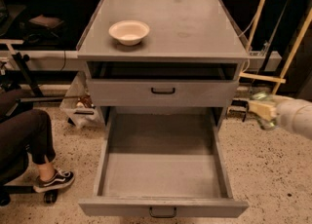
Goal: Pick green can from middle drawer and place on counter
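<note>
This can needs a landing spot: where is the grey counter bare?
The flat grey counter is bare right of the round cream bowl, which crowds its left side. The gripper, holding the dented green can, hangs right of the cabinet.

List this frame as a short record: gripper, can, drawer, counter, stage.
gripper: right of the drawer, above the floor, shut on the can
can: held in the air, outside the drawer
drawer: pulled open, nothing in it
counter: bowl at back left, no can
stage: can not yet placed
</note>
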Robot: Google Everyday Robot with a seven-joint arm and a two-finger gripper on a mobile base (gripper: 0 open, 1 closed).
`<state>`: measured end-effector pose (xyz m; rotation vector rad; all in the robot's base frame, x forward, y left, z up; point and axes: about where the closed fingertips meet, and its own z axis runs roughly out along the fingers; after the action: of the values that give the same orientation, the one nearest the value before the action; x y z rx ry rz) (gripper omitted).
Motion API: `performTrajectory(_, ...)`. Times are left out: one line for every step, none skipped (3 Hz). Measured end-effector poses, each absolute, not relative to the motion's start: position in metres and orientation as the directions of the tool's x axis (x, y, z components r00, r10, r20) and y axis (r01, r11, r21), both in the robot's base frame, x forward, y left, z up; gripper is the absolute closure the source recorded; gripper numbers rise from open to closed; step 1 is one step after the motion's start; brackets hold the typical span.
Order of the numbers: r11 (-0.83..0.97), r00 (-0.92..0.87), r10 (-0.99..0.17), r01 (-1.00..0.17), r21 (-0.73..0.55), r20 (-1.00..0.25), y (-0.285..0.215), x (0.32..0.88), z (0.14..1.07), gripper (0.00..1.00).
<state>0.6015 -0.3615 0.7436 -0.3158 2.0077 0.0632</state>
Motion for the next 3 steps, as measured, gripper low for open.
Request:
performTrajectory(0.961, -0.372, -0.224, -0.237, -0.141, -0.901, -0.376, 0.608, 0.821, 1.0)
performTrajectory(0.927, -0.286, -0.316, -0.295, -0.231, -0.905, -0.337, 0.629, 0.906, 1.0)
performTrajectory(0.882, -0.193, -0.386, -0.364, -0.3, -0.902, -0.284, 0.654, 0.982, 1.0)
